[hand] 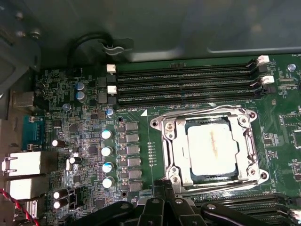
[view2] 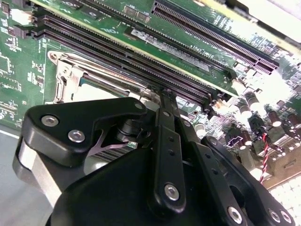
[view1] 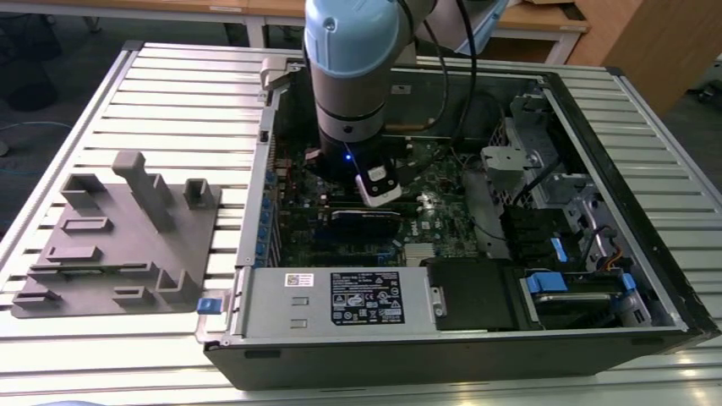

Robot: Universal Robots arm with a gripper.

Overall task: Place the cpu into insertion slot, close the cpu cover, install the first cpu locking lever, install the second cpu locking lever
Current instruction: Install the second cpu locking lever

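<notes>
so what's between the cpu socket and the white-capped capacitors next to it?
In the first wrist view, a column of grey square chokes sits between the cpu cover and the capacitors.

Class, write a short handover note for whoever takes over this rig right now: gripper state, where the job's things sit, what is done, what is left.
Gripper: down inside the open computer case, just beside the insertion slot; nothing is seen in its grip.
CPU: seated in the slot, metal top showing.
CPU cover: lying flat around the chip, so it looks closed.
Done: chip placed; cover seemingly down.
Left: the two locking levers; a thin wire lever runs along the slot's edge, but whether it is latched cannot be told.
</notes>
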